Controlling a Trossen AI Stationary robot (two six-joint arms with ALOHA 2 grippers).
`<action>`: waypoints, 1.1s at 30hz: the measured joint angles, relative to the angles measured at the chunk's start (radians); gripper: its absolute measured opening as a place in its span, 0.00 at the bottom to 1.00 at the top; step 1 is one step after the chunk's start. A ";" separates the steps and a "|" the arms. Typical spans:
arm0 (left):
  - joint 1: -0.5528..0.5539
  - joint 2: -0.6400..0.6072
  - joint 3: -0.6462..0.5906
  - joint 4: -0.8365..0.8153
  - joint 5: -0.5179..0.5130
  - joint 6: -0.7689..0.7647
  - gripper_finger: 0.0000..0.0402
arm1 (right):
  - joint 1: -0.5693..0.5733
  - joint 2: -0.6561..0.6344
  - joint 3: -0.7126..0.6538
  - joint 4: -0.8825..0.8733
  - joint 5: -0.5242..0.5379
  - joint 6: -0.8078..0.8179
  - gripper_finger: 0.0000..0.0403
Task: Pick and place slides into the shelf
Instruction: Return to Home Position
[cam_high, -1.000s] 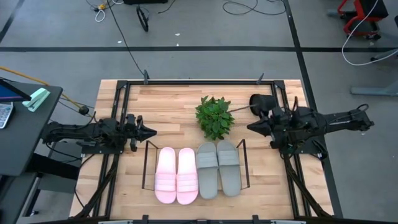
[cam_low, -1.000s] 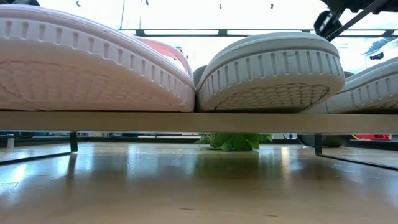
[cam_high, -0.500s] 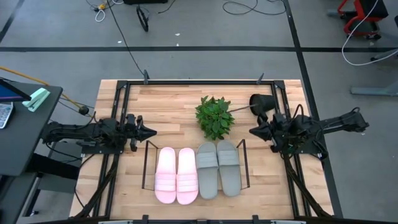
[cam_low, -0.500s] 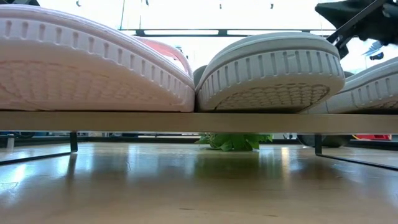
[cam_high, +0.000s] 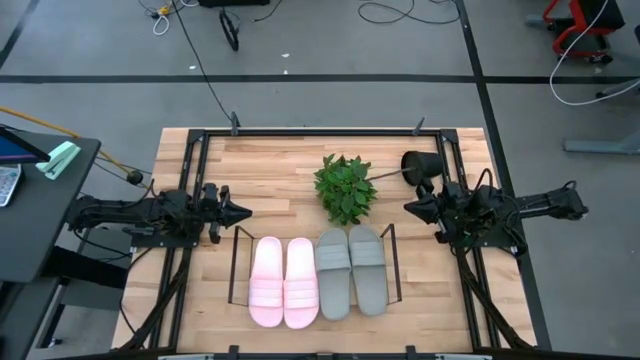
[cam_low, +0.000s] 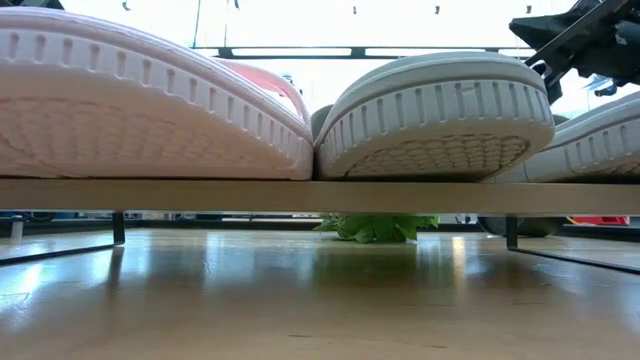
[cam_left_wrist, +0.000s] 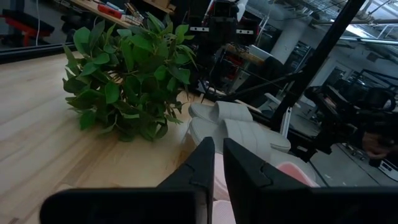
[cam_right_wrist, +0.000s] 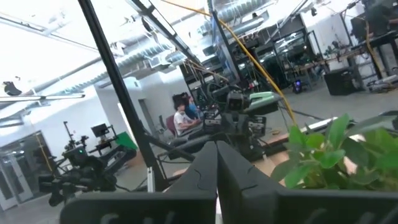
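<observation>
Two pale pink slides (cam_high: 285, 282) and two grey slides (cam_high: 352, 268) lie side by side, soles down, on the shelf (cam_high: 236, 262) near the table's near edge. The low view shows a pink sole (cam_low: 140, 110) and a grey sole (cam_low: 440, 115) resting on the shelf's bar (cam_low: 320, 195). My left gripper (cam_high: 246, 212) hovers left of the shelf's far end with fingers together (cam_left_wrist: 217, 158), pointing toward the grey slides (cam_left_wrist: 239, 127). My right gripper (cam_high: 407, 208) hovers right of the shelf, shut (cam_right_wrist: 216, 163), holding nothing.
A green leafy plant (cam_high: 345, 187) lies on its side just beyond the slides, between the two grippers. A black pot-like object (cam_high: 420, 165) sits near the table's far right. A black frame (cam_high: 320, 131) edges the table. Bare wood lies along the far edge and left of the plant.
My right arm has folded back a little toward the table's right edge and come lower, its gripper staying shut. The slides, the shelf and my left arm have kept still.
</observation>
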 joint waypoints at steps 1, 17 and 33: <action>0.000 0.000 0.000 0.000 0.000 0.000 0.09 | -0.005 -0.016 0.000 -0.021 0.000 -0.002 0.00; 0.000 0.000 0.000 0.000 0.000 0.000 0.08 | -0.036 -0.178 0.031 -0.417 -0.023 -0.067 0.00; 0.000 0.000 0.000 -0.001 0.000 0.000 0.07 | -0.052 -0.176 0.032 -0.512 0.007 -0.241 0.00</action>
